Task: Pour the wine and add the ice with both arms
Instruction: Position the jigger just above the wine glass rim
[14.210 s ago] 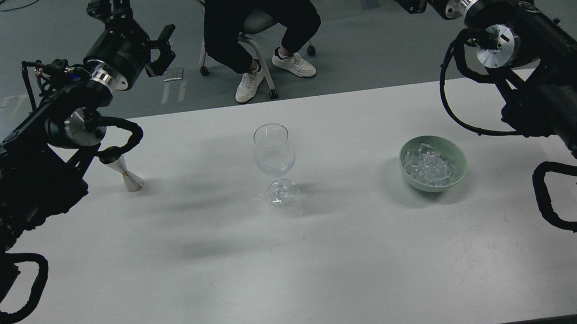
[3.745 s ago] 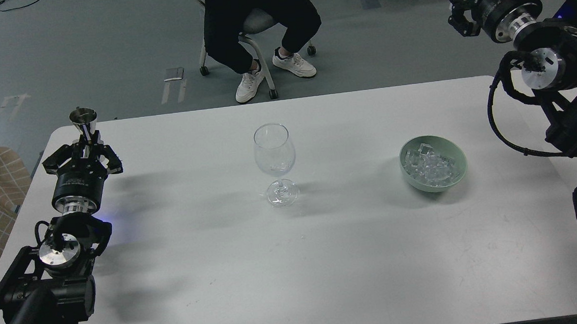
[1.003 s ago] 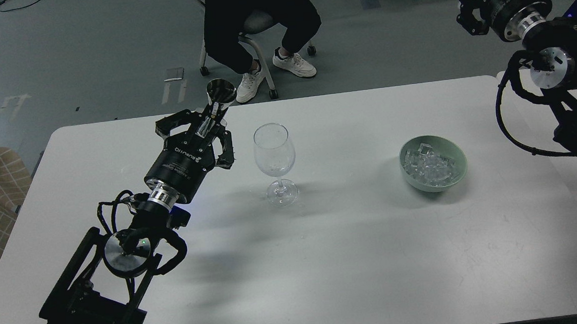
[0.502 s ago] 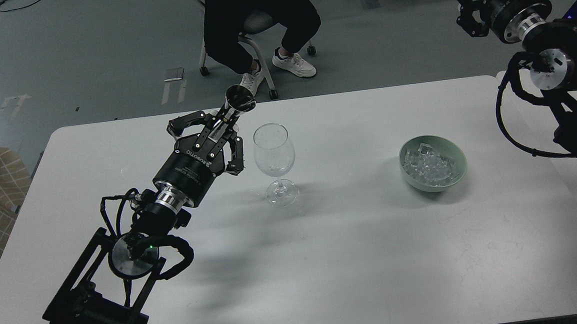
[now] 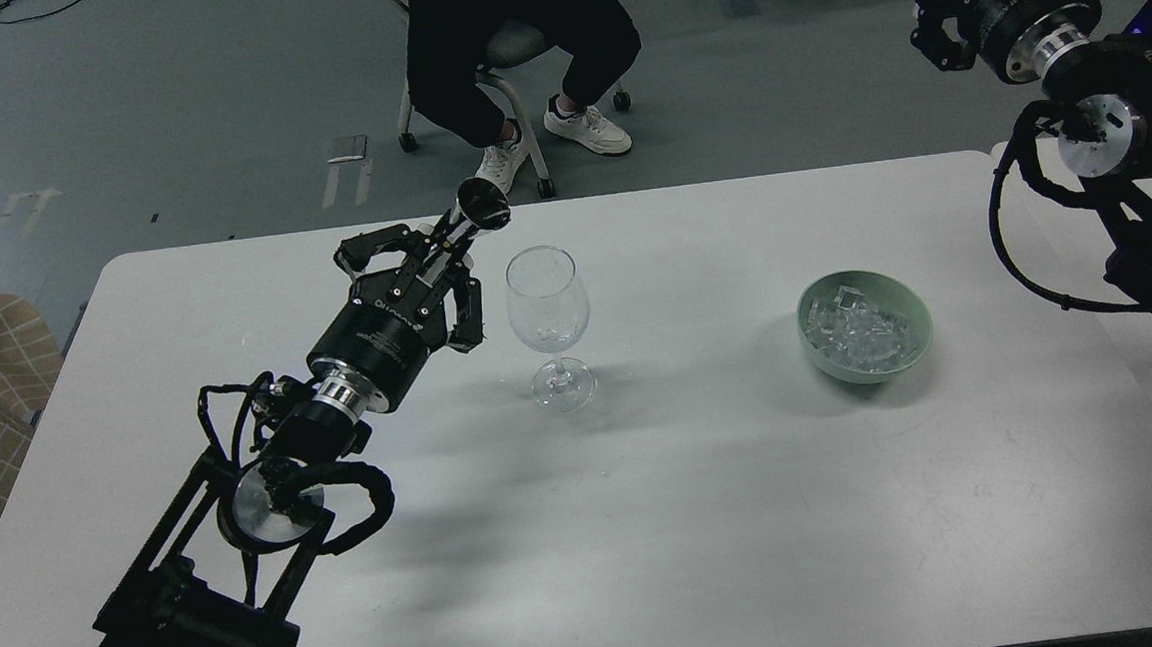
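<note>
My left gripper clamps jigger, tilted by wine glass; need mouth over rim, tip slow.

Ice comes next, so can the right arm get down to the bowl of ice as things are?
Probably yes: the right gripper is raised beyond the table, and nothing stands over the green bowl.

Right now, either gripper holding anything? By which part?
Left gripper holds the metal jigger by its narrow waist, cup tipped toward the wine glass. Right gripper shows nothing held.
</note>
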